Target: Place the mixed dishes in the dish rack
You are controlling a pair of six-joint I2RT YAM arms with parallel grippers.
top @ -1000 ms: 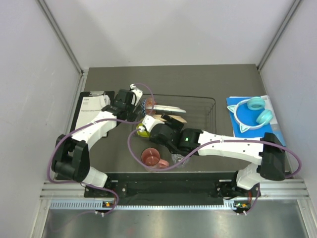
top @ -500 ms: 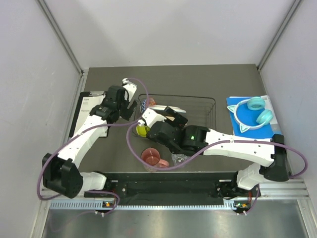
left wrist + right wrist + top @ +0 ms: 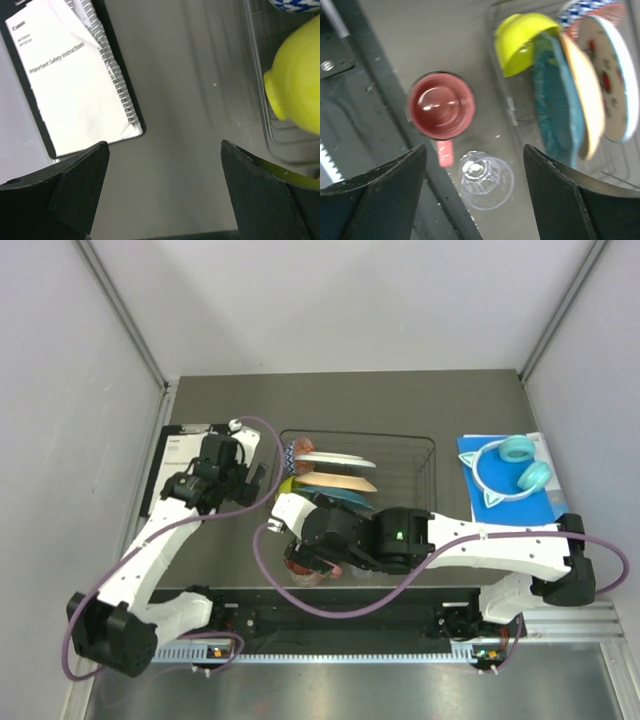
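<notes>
Biggest thing first: the dark matte surface (image 3: 400,400), with the dish rack (image 3: 431,462) on it. The rack is a thin dark wire basket you can see straight through, and its long side runs left to right in the top view.

Three plates stand on edge in the rack's left half, with their rims lined up along that long side:
- The white plate with red spots (image 3: 612,80) is furthest back.
- The peach floral plate (image 3: 582,100) is in the middle.
- The teal scalloped plate (image 3: 552,100) is nearest the arms.

All three lean a bit and sit close together.

The lime-green bowl (image 3: 300,90) is smooth and glossy. It's tipped on its side at the rack's left end, right up against the teal plate, with its foot pointing out toward the clipboard (image 3: 75,75). The blue-patterned small bowl (image 3: 585,10) sits behind it in the back-left corner.

Two things are outside the rack, on the surface by the near edge:
- The pink mug (image 3: 441,106) stands mouth up, and its handle points toward the bottom of the right wrist view.
- The clear glass (image 3: 485,180) is just beside it. It's faceted and round from above, and I can't tell which end is up.

The right arm's fingers (image 3: 375,200) hang above the mug and glass, spread wide and released, grasping nothing. The left arm's fingers (image 3: 75,185) are also spread and released, over the bare surface between the clipboard and the rack's left end.
</notes>
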